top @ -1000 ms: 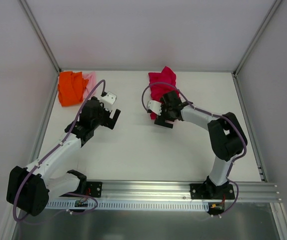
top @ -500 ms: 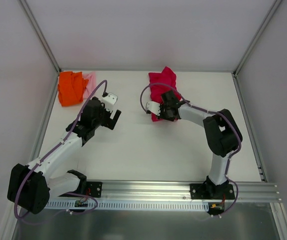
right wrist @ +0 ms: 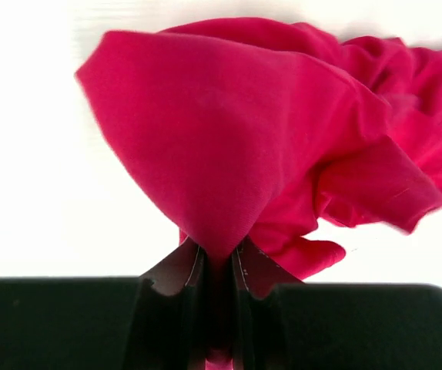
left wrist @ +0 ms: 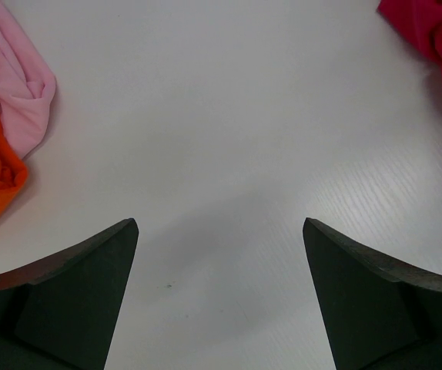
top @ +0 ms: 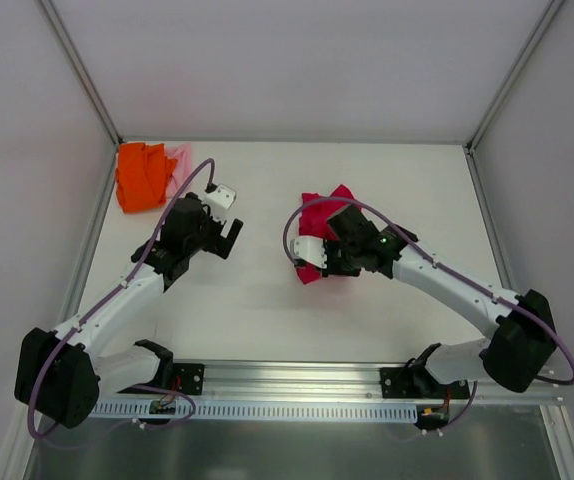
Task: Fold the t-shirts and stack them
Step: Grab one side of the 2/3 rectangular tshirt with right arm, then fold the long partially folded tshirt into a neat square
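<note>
right gripper [right wrist: 218, 260] pinches crimson t-shirt [right wrist: 229, 131] fold | left gripper [left wrist: 219, 231] spread, empty | tip: drag slowly to tabletop [top: 267, 300] centre, let cloth unfurl

A white table [top: 267, 320] with a faint grain is enclosed by plain pale grey walls [top: 297, 60] at the back and both sides. Slim aluminium posts [top: 81, 75] follow the corners. A slotted aluminium rail [top: 297, 378] crosses the near edge under soft, even light.
</note>
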